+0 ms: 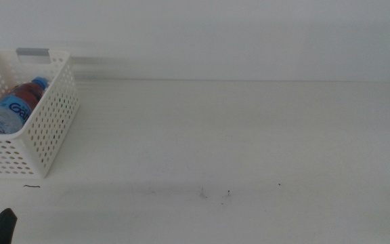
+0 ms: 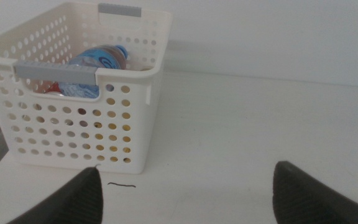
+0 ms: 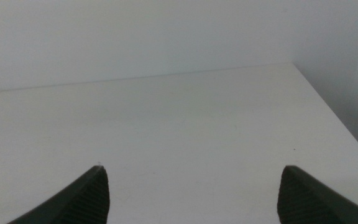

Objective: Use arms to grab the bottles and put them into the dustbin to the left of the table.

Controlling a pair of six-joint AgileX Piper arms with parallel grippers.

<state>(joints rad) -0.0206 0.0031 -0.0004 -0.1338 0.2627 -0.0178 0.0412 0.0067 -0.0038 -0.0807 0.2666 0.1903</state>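
At tabletop's (image 1: pixel 249 135) near-left edge, left claw (image 2: pixel 185 193) waited, jaws apart, facing white perforated plastic dustbin (image 2: pixel 73 134) holding clear blue-capped water bottle (image 1: pixel 12 108); right claw (image 3: pixel 191 196) likewise spread.

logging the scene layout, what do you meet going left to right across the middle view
dustbin at the left edge, with the clear blue-capped water bottle lying inside it → small dark specks on the table near the front → bare tabletop out to the right edge. The left gripper tip shows only at the bottom-left corner.
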